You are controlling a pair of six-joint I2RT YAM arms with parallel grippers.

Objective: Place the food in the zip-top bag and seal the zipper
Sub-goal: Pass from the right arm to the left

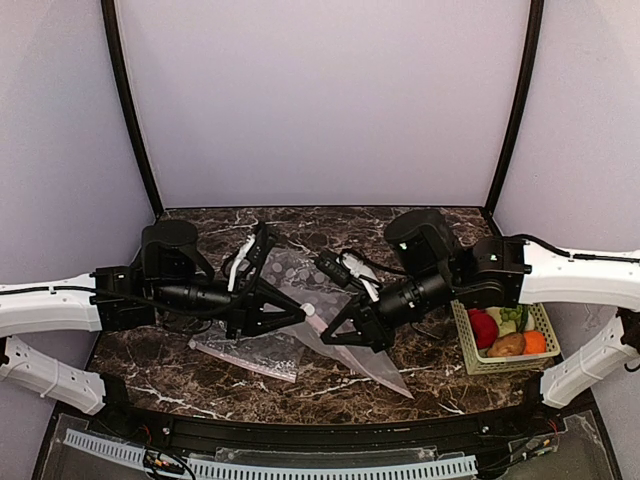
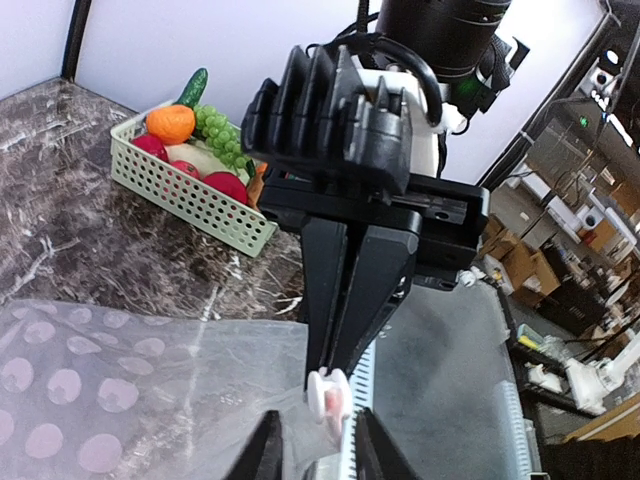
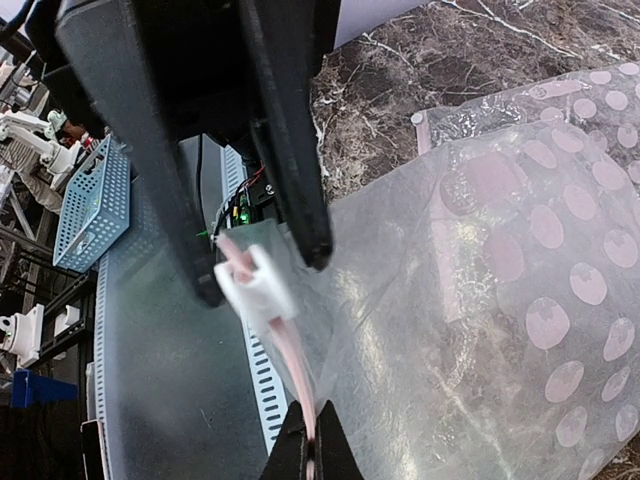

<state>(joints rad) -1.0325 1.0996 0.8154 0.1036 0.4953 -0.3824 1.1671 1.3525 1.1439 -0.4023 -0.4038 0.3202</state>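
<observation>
Pinching the clear, dotted zip-top bag [image 3: 520,300] at its pinkish zipper [image 3: 290,370]: right gripper [image 3: 310,440]; left gripper [image 3: 260,278], at 9 o'clock, straddles the slider [image 3: 258,292], hold unclear.

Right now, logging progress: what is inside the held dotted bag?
No food shows through the zip-top bag; the food sits in the basket. The stretch beneath the right gripper is covered.
</observation>
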